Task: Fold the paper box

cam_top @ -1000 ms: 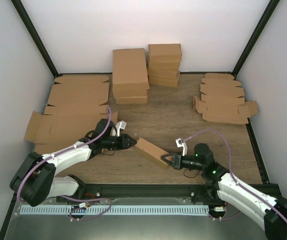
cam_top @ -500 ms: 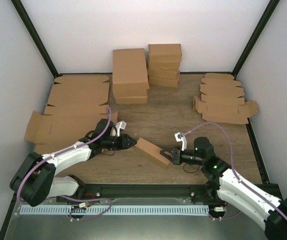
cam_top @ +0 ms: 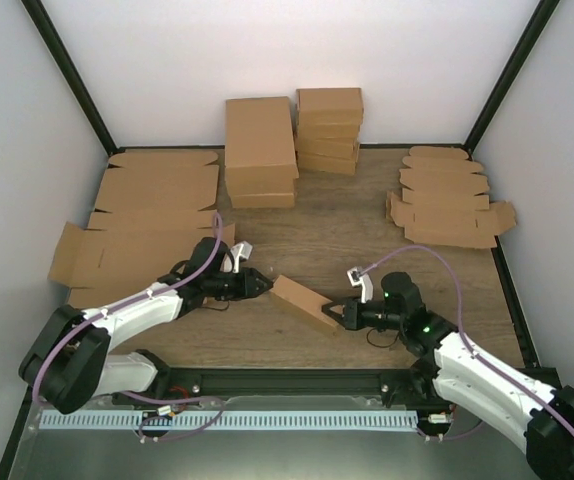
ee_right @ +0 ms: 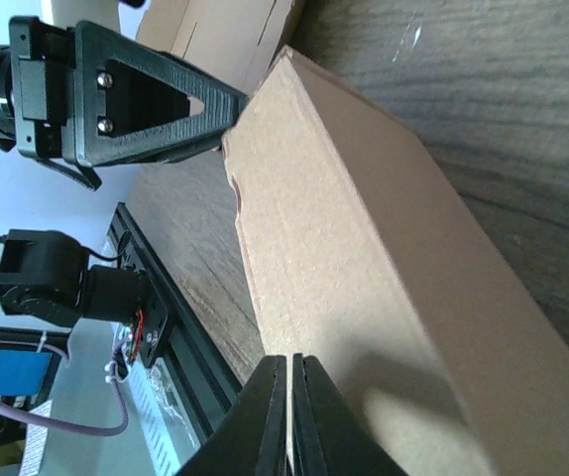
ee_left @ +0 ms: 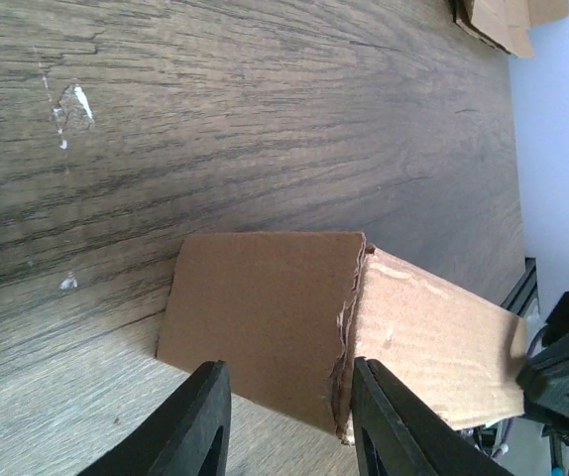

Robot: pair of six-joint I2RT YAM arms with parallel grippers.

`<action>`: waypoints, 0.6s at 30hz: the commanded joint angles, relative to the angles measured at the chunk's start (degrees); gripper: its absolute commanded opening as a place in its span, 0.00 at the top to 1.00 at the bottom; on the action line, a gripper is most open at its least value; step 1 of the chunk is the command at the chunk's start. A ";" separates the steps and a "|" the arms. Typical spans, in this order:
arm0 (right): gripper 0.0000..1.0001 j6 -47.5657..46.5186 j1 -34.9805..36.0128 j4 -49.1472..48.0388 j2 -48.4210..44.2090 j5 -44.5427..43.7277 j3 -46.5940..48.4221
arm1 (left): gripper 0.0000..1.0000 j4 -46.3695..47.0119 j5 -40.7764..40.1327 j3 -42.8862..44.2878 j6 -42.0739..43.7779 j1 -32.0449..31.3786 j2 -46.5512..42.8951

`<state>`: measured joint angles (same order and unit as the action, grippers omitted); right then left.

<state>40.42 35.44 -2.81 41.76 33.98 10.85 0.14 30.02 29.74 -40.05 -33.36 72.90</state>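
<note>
The paper box [cam_top: 305, 302] is a small brown carton lying slantwise on the wooden table, between my two grippers. My left gripper [cam_top: 264, 286] is open at the box's left end. In the left wrist view its fingers [ee_left: 200, 426] stand on either side of the box's square end face [ee_left: 265, 317], apart from it. My right gripper [cam_top: 336, 314] is almost shut, with its tips against the box's right end. In the right wrist view its almost closed fingers [ee_right: 270, 416] lie over the box's long face [ee_right: 364, 278], and the left gripper [ee_right: 126, 94] shows beyond.
Two stacks of folded brown boxes [cam_top: 260, 150] [cam_top: 329, 128] stand at the back. Large flat cardboard blanks [cam_top: 147, 215] lie at the left and smaller blanks [cam_top: 447, 205] at the right. A black rail [cam_top: 287, 380] runs along the front edge.
My right gripper has shifted slightly left and up against the box's right end, and its jaws have opened slightly. The left arm and the box have barely moved.
</note>
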 commanded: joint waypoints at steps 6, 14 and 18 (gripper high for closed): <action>0.84 -5.59 -0.09 17.08 1.06 -3.98 12.82 | 0.51 -9.90 -4.90 3.83 1.78 -0.03 -3.12; 0.32 -4.41 -0.03 25.75 2.16 -8.28 18.69 | 0.38 -16.06 -8.23 8.56 4.39 -0.03 -6.31; 0.13 -3.07 -0.09 30.23 1.56 -11.52 21.66 | 0.33 -18.62 -10.01 10.52 5.93 -0.03 -6.89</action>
<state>36.40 35.44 21.02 44.25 26.63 27.68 -14.52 22.55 37.74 -36.71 -33.36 66.98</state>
